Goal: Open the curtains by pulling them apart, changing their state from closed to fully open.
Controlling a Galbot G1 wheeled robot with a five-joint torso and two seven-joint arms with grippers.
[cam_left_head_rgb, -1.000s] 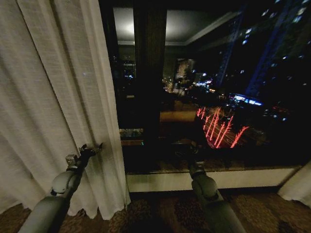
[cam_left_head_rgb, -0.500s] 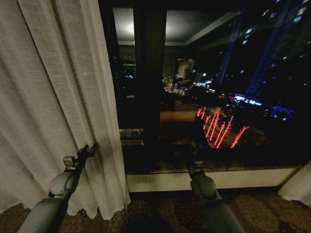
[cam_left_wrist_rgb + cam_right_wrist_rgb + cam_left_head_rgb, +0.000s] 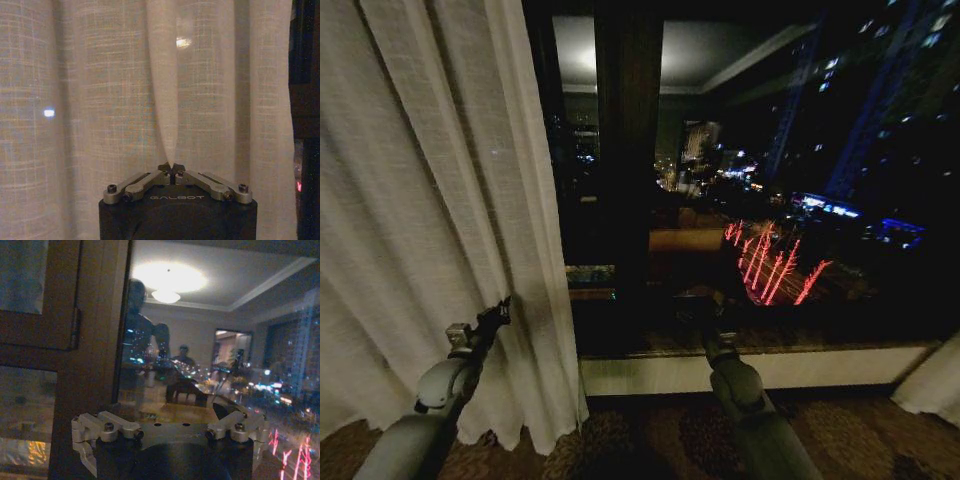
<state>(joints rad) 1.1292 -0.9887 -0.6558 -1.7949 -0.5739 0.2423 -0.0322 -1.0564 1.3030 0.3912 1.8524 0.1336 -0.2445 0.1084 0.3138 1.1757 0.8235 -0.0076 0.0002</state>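
The left curtain (image 3: 430,200), a sheer off-white pleated panel, hangs bunched at the left of the dark window. My left gripper (image 3: 503,306) reaches into it low down. In the left wrist view the left gripper (image 3: 171,168) is shut on a narrow fold of the curtain (image 3: 162,90), fingertips pinched together. A bit of the other curtain (image 3: 932,386) shows at the lower right corner. My right gripper (image 3: 708,322) hovers in front of the window glass near the sill. In the right wrist view the right gripper (image 3: 169,423) is open, its fingers (image 3: 85,432) spread wide, holding nothing.
A dark wooden window post (image 3: 628,150) stands between the panes, also close in front of the right wrist camera as the post (image 3: 95,340). A pale sill (image 3: 800,366) runs below the glass. Patterned carpet (image 3: 650,440) lies underfoot. The glass reflects the room and city lights.
My left gripper has drawn back to the left and closed on the curtain fold. The right arm has barely shifted.
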